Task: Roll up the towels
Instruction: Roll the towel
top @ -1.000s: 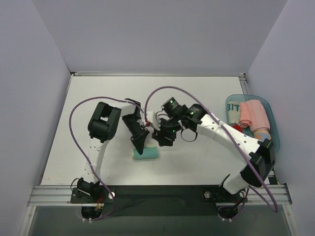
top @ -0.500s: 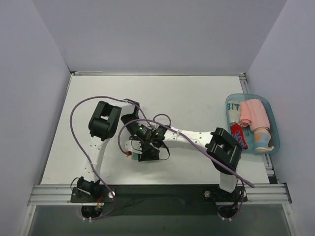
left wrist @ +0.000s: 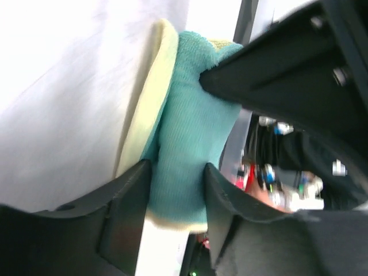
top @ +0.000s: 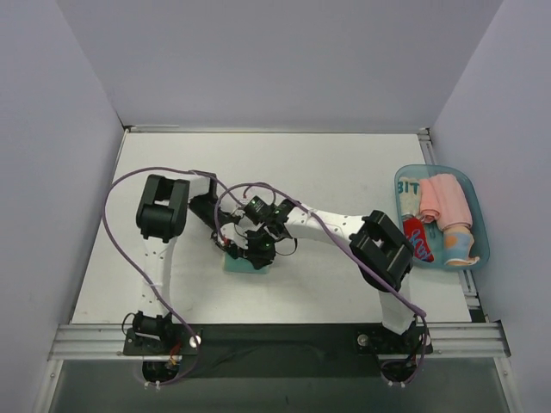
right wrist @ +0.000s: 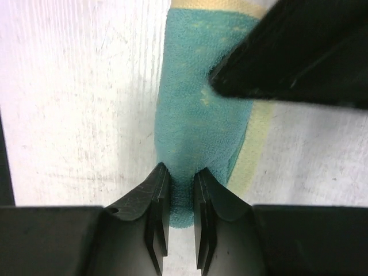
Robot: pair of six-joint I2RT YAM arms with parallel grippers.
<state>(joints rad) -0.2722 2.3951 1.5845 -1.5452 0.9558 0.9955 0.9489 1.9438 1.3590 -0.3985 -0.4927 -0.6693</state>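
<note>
Teal-green and pale yellow cloth towel (top: 250,267) (left wrist: 190,144) (right wrist: 195,115) lies bunched thick on the white counter (top: 344,163), left of centre and toward the near side, with both arms meeting over it. The left gripper (top: 231,251) (left wrist: 175,172) straddles one end, half open, and the bundle fills the gap and touches both fingers. The right gripper (top: 256,254) (right wrist: 181,184) is closed to a narrow pinch on the teal end of the same towel. The other arm's dark finger crosses each wrist view, so the two grippers crowd each other.

The right arm's black elbow (top: 383,249) stretches across the counter between the towel and the light blue plastic tray (top: 478,219), which sits at the right edge. In the tray are a red towel with blue-and-white pattern (top: 419,237), a rolled pink cloth (top: 443,198) and a white printed item (top: 409,194). Purple cables (top: 120,185) loop above both arms.

Bare counter lies open behind the towel toward the far wall and left toward the grey side wall (top: 60,172). A metal rail (top: 275,335) bounds the near edge.
</note>
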